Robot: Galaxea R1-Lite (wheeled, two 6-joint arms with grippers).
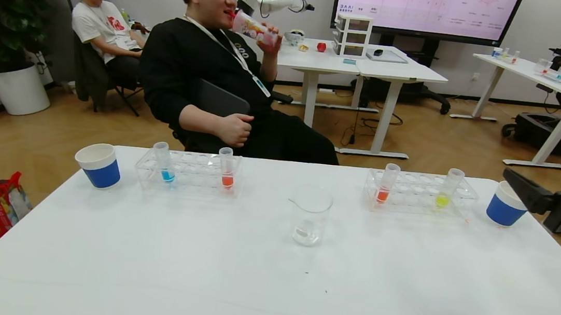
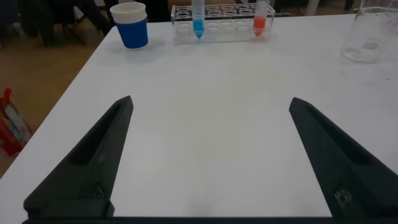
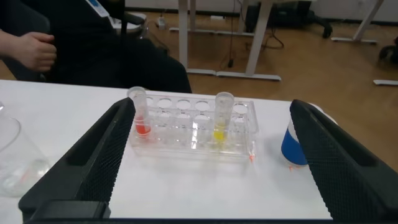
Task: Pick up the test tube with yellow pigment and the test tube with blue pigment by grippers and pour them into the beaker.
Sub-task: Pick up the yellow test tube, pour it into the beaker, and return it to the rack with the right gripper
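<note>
The test tube with blue pigment (image 1: 164,162) stands in the left clear rack (image 1: 186,181); it also shows in the left wrist view (image 2: 198,17). The test tube with yellow pigment (image 1: 449,188) stands in the right rack (image 1: 419,201), and shows in the right wrist view (image 3: 222,118). The beaker (image 1: 311,215) stands between the racks, nearer me. My left gripper (image 2: 211,102) is open and empty over bare table, well short of its rack. My right gripper (image 3: 211,102) is open and empty, facing the right rack from a distance; in the head view it (image 1: 536,179) shows at the right edge.
Each rack also holds an orange-red tube (image 1: 227,167) (image 1: 387,183). Blue-and-white paper cups stand at the outer ends, one on the left (image 1: 99,165) and one on the right (image 1: 505,204). A seated man (image 1: 217,67) is just behind the table's far edge.
</note>
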